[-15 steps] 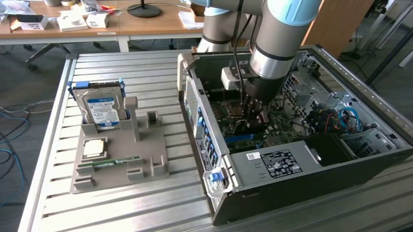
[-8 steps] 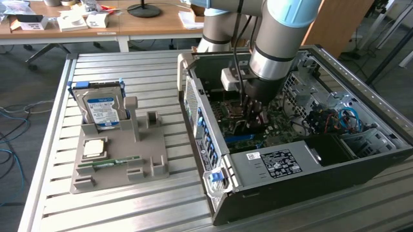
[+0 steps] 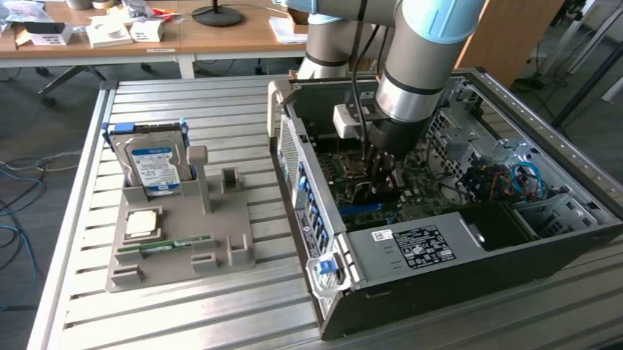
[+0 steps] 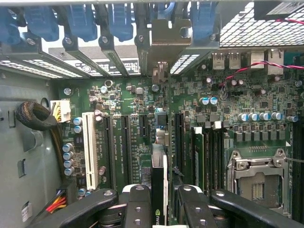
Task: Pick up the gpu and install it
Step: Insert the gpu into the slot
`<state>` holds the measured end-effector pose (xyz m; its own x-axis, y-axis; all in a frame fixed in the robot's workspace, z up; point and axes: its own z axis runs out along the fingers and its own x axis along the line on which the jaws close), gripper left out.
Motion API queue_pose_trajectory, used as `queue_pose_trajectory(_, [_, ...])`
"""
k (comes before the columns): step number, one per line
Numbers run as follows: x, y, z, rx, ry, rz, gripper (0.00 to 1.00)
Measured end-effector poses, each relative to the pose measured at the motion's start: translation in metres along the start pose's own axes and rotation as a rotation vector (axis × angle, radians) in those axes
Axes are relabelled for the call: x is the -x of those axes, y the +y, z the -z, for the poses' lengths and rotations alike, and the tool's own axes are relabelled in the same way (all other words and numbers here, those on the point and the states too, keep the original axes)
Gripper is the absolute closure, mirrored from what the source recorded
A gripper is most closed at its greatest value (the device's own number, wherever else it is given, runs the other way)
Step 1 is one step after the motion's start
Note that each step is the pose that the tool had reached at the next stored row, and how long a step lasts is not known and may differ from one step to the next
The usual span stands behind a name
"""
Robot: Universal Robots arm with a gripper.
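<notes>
Both fingers of the black gripper [image 4: 161, 199] are closed on the gpu [image 4: 160, 164], a thin dark circuit card with a silver metal bracket, held edge-on over the green motherboard [image 4: 118, 104] inside the open grey metal computer case [image 3: 545, 131]. We judge it light, stiff and fragile, best pinched along its bare upper edge. Room is tight: long black slots [image 4: 124, 142] flank it and blue plastic latches [image 4: 80, 21] crowd its bracket end.

The exterior view looks down from high and well back over the counter [image 3: 195, 313] and open case [image 3: 409, 306]. The wrist view sits close inside, facing past the claw [image 4: 164, 198] at the motherboard [image 4: 142, 114]. Both views share that board.
</notes>
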<state>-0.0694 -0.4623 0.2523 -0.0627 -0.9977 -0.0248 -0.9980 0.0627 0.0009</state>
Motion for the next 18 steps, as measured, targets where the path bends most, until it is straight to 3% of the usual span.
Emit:
queue_pose_trajectory(3, [0.0,0.0,0.0001,0.0001,0.0,0.0,0.74])
queue_pose_trajectory(4, [-0.0001,0.0001,0.0002,0.0002,-0.0022,0.0,0.74])
queue_pose_trajectory(6, [0.0,0.0002,0.0002,-0.0002,-0.0142,0.0,0.74])
queue_pose_trajectory(7, [0.0,0.0001,0.0001,-0.0004,-0.0155,0.0,0.74])
queue_pose_trajectory(18, [-0.0016,-0.0001,-0.0002,-0.0004,-0.0152,0.001,0.74])
